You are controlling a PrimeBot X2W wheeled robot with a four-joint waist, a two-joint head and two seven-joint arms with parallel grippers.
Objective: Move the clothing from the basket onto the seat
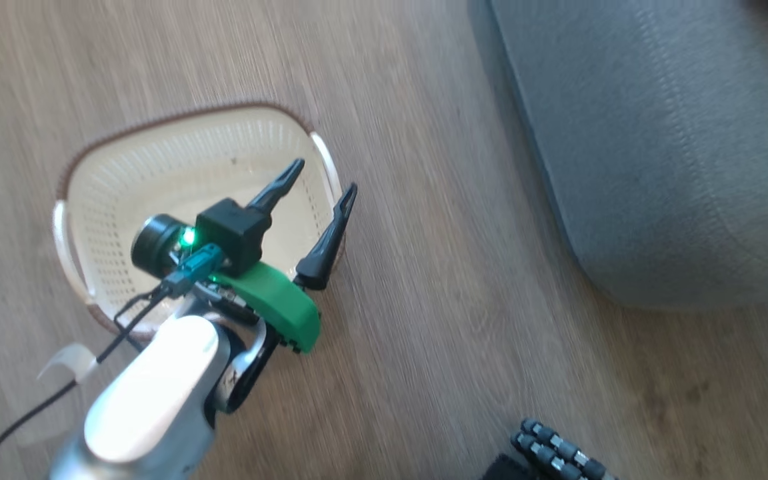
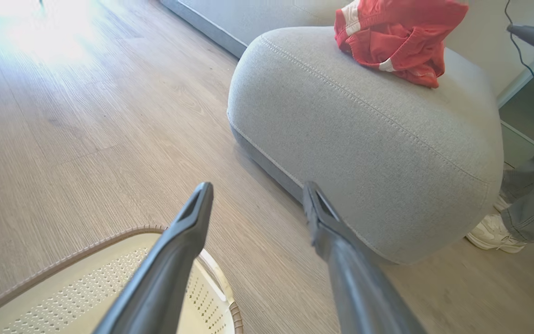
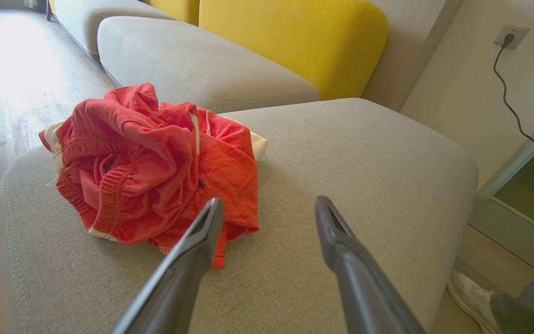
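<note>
The cream basket (image 1: pixel 177 167) with its brown rim (image 2: pixel 86 246) stands on the wood floor, and its inside shows bare perforated plastic. My left gripper (image 1: pixel 326 177) hangs open over the basket's right rim, holding nothing (image 2: pixel 257 188). The red and white clothing (image 3: pixel 155 162) lies crumpled on the grey seat (image 3: pixel 341 162), near its far end in the left wrist view (image 2: pixel 397 37). My right gripper (image 3: pixel 269 204) is open just above the seat, beside the clothing's right edge and apart from it. The seat (image 1: pixel 657 147) fills the head view's upper right.
A person's trouser leg (image 2: pixel 531 199) and white shoe (image 2: pixel 494 234) stand beside the seat. Behind the seat are more grey cushions (image 3: pixel 193 60), a yellow backrest (image 3: pixel 295 41) and a wall socket (image 3: pixel 510 35) with a cable. Open wood floor (image 1: pixel 437 300) lies between basket and seat.
</note>
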